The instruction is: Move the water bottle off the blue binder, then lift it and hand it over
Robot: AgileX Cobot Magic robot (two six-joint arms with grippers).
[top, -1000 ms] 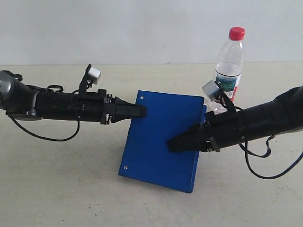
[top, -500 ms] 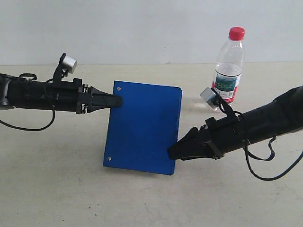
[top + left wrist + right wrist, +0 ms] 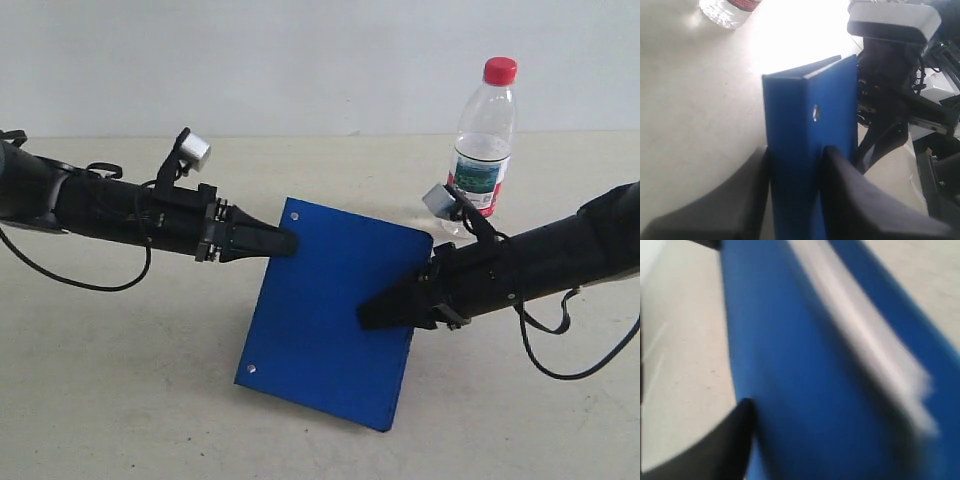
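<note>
Tilted blue binder [image 3: 330,320] hangs between the tools: left tool [image 3: 285,240] clamps its spine corner, right tool [image 3: 372,313] meets the opposite edge, grip untellable through blur, while water bottle [image 3: 485,140] stands upright on counter [image 3: 120,400] beyond the right tool.

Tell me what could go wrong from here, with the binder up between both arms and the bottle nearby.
1. The left gripper clamps the blue binder at its riveted edge, but the right gripper at the opposite edge is blurred in its wrist view. If that hold is loose, the tilted binder could swing or drop.
2. The water bottle stands upright close by the right arm; pulling that arm back might topple it.
</note>
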